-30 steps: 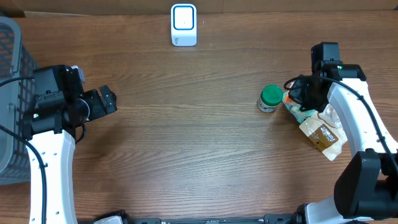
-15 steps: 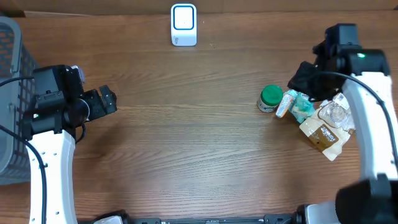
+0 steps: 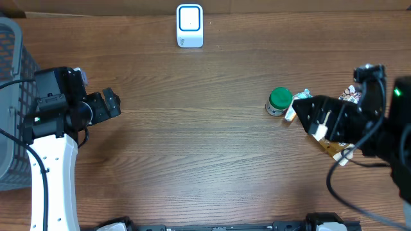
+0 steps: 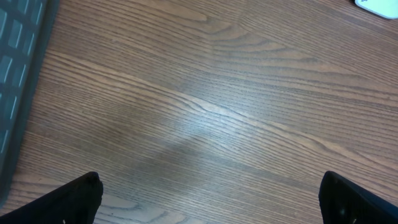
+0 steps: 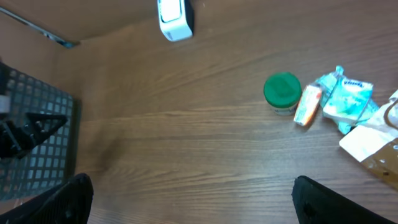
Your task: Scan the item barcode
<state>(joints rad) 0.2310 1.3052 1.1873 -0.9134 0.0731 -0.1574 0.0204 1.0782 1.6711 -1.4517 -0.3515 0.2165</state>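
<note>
Broad open wood across the middle of the table [image 3: 205, 160], bounded by the grey mesh basket [image 3: 9, 96] at the left edge and a cluster of goods toward the right. White scanner [image 3: 189, 25] at the far edge, well apart from both arms.

At left, near the basket: the left gripper [image 3: 110, 102], fingers [image 4: 78, 199] spread wide over bare wood grain, with the basket wall along the left margin of the wrist view.

At right: the right gripper [image 3: 308, 117] high above the table, fingers [image 5: 65, 199] likewise parted wide and gripping nothing.

Below it on the tabletop, all clear of the fingers: green-lidded jar [image 3: 279, 101], orange tube [image 5: 307, 106] just beside the jar, teal packet [image 5: 348, 99] next to the tube, and brown pouch [image 3: 332, 149], partly hidden under the arm from overhead. Whole cluster resting on the wood, well apart from the scanner, with open table between. Cannot tell which of the goods carries the barcode in question.
</note>
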